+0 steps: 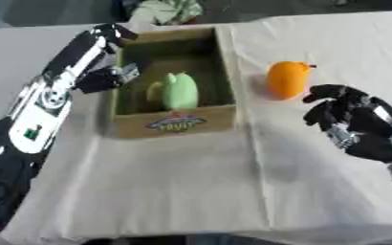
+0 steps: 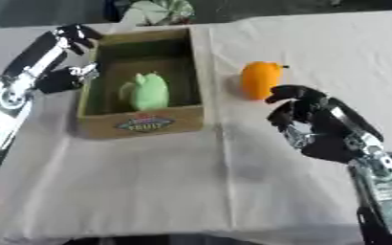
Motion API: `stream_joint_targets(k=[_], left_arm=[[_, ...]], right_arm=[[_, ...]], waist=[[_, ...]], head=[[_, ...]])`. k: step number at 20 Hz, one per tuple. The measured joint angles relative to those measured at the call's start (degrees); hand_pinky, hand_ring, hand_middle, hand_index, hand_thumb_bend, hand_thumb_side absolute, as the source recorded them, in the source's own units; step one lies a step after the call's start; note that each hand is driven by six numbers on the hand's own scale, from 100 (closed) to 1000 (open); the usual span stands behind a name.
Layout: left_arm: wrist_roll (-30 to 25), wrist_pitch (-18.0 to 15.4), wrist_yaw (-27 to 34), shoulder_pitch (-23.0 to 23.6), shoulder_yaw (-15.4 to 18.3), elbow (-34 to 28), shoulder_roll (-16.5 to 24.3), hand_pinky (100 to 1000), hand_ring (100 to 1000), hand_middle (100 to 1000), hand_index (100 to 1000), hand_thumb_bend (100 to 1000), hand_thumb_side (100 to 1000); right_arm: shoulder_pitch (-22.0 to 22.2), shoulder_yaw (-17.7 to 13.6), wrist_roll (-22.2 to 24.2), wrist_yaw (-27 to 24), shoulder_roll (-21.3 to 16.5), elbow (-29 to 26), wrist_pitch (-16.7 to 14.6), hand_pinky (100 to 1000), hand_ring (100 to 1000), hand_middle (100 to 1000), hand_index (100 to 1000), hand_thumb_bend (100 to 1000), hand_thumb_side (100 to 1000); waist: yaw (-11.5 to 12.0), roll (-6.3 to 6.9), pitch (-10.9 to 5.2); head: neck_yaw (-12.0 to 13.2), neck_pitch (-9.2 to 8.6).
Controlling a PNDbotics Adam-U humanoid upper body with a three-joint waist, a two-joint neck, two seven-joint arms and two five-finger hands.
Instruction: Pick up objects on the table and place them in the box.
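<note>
White cloth covers the bench (image 1: 191, 191). Far left, the box (image 1: 224, 62) holds a green toy (image 1: 180, 91); my left hand (image 1: 107, 76) hovers near its left wall. My right hand (image 1: 342, 119), curled and empty, nears the orange fruit (image 1: 287, 79), which could roll away if nudged.

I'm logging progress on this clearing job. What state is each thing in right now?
Box: open at the top, standing on the table.
Green toy: inside the box.
Orange toy: on the tablecloth to the right of the box, not held.
Right hand: fingers curled, empty, just short of the orange toy.
Left hand: at the box's far left corner; fingers unclear.
</note>
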Motion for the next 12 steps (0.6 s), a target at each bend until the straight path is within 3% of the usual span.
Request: stream_joint_targets(k=[1, 8, 12], left_arm=[[0.5, 0.6, 1.9, 0.9, 0.6, -1.5, 0.2, 627, 651, 654, 769, 233, 803], [6.0, 3.7, 20.0, 10.3, 5.0, -14.3, 1.7, 586, 607, 607, 740, 175, 791], [9.1, 5.2, 26.9, 15.9, 7.4, -19.9, 1.7, 575, 596, 596, 732, 157, 809]], right_arm=[[-0.6, 0.0, -0.1, -0.1, -0.6, 0.0, -0.3, 639, 646, 735, 859, 100, 196], [-6.7, 0.4, -1.8, -1.6, -9.2, 2.0, -5.3, 648, 667, 754, 866, 100, 143], [-9.8, 1.4, -2.3, -1.3, -14.8, 5.2, -9.4, 660, 693, 773, 870, 100, 129]], waist=[[0.2, -0.12, 0.00], [2.2, -0.87, 0.00], [3.5, -0.95, 0.00]], head=[[-0.1, 0.00], [-1.0, 0.01], [-1.6, 0.03]])
